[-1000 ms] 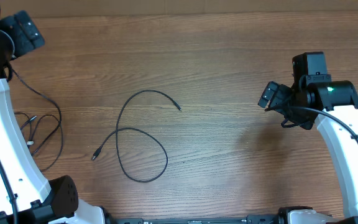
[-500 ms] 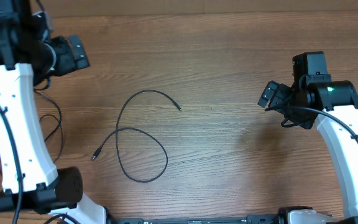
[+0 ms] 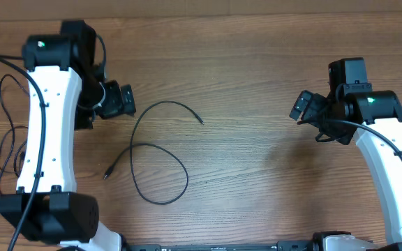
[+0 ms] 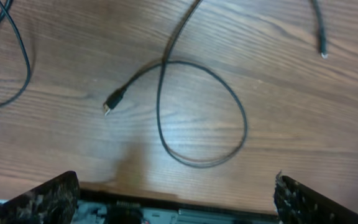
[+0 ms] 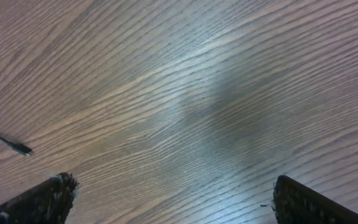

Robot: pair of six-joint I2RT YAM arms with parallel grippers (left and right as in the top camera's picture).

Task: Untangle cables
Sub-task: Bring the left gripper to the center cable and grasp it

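From above: one black cable (image 3: pixel 185 174) loose on the desk (image 3: pixel 257 181), crossing itself once into a single loop, its plug (image 3: pixel 106 174) low left, the far end (image 3: pixel 201 122) up right. More thin cords (image 3: pixel 5 132) bunched at the far left edge, beyond the left arm (image 3: pixel 44 139). Left fingers (image 3: pixel 123 100) spread wide and empty, just up-left of the loop. Right fingers (image 3: pixel 303 107) likewise spread and empty, well apart to the right.

From the left wrist: looking down on the loop (image 4: pixel 244 124), with the crossing (image 4: pixel 162 62) near the top and the plug (image 4: pixel 112 102) free at the left. Fingers (image 4: pixel 42 199) at the bottom corners, wide apart. Probably best to come down on the tail just behind that plug, pinch cord rather than connector, and draw it out leftward, away from the crossing, staying low so as not to drag the whole loop.

From the right wrist: bare desk (image 5: pixel 197 93) between spread fingers (image 5: pixel 42 199), only one cable end (image 5: pixel 18 148) at the left edge. Likely worth bringing over to pin that end.
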